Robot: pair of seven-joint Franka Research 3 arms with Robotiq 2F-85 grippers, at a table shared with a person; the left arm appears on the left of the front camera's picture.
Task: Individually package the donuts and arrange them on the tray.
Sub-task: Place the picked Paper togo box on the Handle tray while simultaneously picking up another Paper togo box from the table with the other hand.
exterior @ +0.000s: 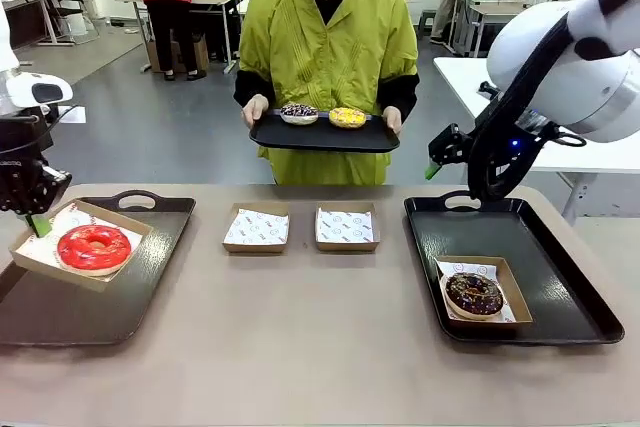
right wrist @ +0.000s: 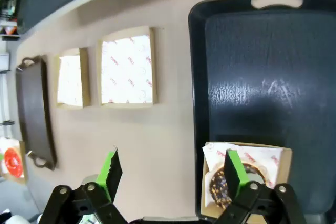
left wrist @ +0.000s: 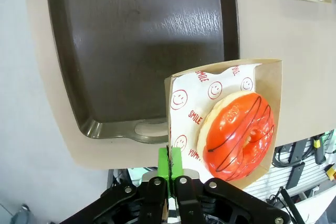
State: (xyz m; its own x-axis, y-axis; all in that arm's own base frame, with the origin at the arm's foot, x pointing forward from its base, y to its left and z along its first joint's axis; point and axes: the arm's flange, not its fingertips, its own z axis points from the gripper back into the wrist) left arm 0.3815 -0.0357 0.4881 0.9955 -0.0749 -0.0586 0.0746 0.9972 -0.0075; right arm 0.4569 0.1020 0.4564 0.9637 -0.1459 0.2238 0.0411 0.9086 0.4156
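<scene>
The glossy red donut (exterior: 93,247) lies in a paper-lined cardboard box (exterior: 125,222) held tilted over the left tray (exterior: 150,277). My left gripper (exterior: 38,222) is shut on that box's rim (left wrist: 169,150), beside the red donut (left wrist: 239,135). The chocolate sprinkled donut (exterior: 473,293) sits boxed on the right tray (exterior: 560,287). My right gripper (right wrist: 172,169) hangs open above the table at that tray's edge, with the chocolate donut (right wrist: 223,182) partly behind one finger. A person holds a black tray (exterior: 325,137) carrying the purple-dark donut (exterior: 298,112) and the yellow donut (exterior: 347,117).
Two empty paper-lined boxes (exterior: 256,227) (exterior: 346,227) sit side by side at the table's middle, between the trays. The right tray's far half (right wrist: 262,72) is bare. The person stands at the far edge of the table.
</scene>
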